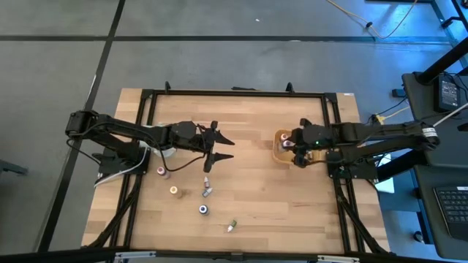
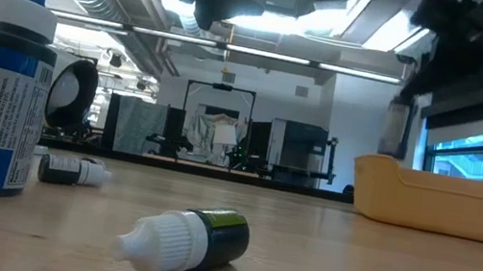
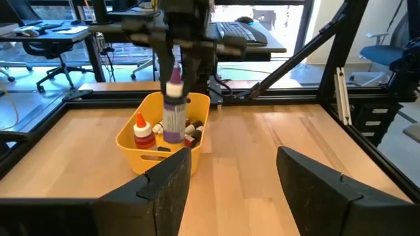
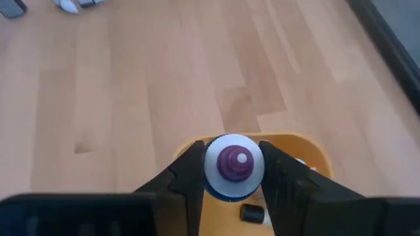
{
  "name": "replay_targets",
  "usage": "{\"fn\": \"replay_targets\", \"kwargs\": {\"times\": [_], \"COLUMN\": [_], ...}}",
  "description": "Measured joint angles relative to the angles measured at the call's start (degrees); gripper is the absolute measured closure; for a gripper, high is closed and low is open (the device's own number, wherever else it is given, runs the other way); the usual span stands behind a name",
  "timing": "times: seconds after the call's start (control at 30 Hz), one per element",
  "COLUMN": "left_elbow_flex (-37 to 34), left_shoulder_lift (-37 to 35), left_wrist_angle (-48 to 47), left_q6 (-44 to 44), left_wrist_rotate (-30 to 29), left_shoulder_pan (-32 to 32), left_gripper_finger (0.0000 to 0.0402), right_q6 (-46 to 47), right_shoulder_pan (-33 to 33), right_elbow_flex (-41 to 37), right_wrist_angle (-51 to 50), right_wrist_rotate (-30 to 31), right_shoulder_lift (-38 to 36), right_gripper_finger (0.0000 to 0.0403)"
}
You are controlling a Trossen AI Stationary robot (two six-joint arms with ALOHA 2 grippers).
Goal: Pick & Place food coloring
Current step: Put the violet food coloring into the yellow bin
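Holding a purple-capped food coloring bottle [image 4: 234, 164] upright between its fingers, the right gripper [image 1: 297, 148] hangs directly over the yellow tray [image 3: 134, 147], so the coming move is likely straight down and release. The bottle's long axis is vertical, cap up, body above bottles already in the tray, an orange-capped one [image 3: 142, 131] among them. The left gripper [image 1: 217, 145] waits mid-table with fingers spread wide and empty. It is the nearer arm to the loose bottles, one lying [image 1: 207, 181] just beside it, a blue one [image 1: 203, 210] farther off.

Wooden table [image 1: 256, 197], bottles [image 1: 204, 210], yellow tray [image 1: 278, 148]
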Motion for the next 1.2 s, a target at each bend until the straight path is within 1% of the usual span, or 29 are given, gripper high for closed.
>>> {"fn": "replay_targets", "kwargs": {"times": [0.17, 0.37, 0.47, 0.67, 0.93, 1.07, 1.13, 1.2], "left_elbow_flex": [0.00, 0.00, 0.00, 0.00, 0.00, 0.00, 0.00, 0.00], "left_shoulder_lift": [0.00, 0.00, -0.01, -0.02, -0.02, -0.02, -0.02, -0.02], "left_wrist_angle": [0.02, 0.02, 0.04, 0.04, 0.04, 0.04, 0.04, 0.04], "left_q6": [0.00, 0.00, 0.00, 0.00, 0.00, 0.00, 0.00, -0.01], "left_wrist_rotate": [-0.04, -0.07, -0.08, -0.08, -0.08, -0.08, -0.08, -0.08], "left_shoulder_pan": [-0.01, 0.01, -0.02, -0.02, 0.00, -0.02, -0.02, 0.01], "left_gripper_finger": [0.0179, 0.0182, 0.0179, 0.0181, 0.0178, 0.0181, 0.0182, 0.0182], "right_q6": [-0.11, 0.20, 0.35, 1.61, 1.08, 1.18, 1.18, 1.21], "right_shoulder_pan": [0.00, -0.02, -0.02, -0.02, -0.11, -1.53, -2.38, -3.20], "right_elbow_flex": [-6.62, -11.60, -13.28, -13.83, -13.83, -13.83, -13.83, -13.82], "right_wrist_angle": [8.38, 10.25, 11.77, 9.84, 11.32, 11.33, 11.29, 11.55], "right_wrist_rotate": [0.01, 5.91, 6.21, 6.26, 7.56, 7.81, 7.48, 5.92], "right_shoulder_lift": [0.17, 0.17, 0.16, 0.17, 0.18, 0.30, 0.73, 1.41], "right_gripper_finger": [0.0279, 0.0279, 0.0279, 0.0279, 0.0279, 0.0279, 0.0279, 0.0279]}}
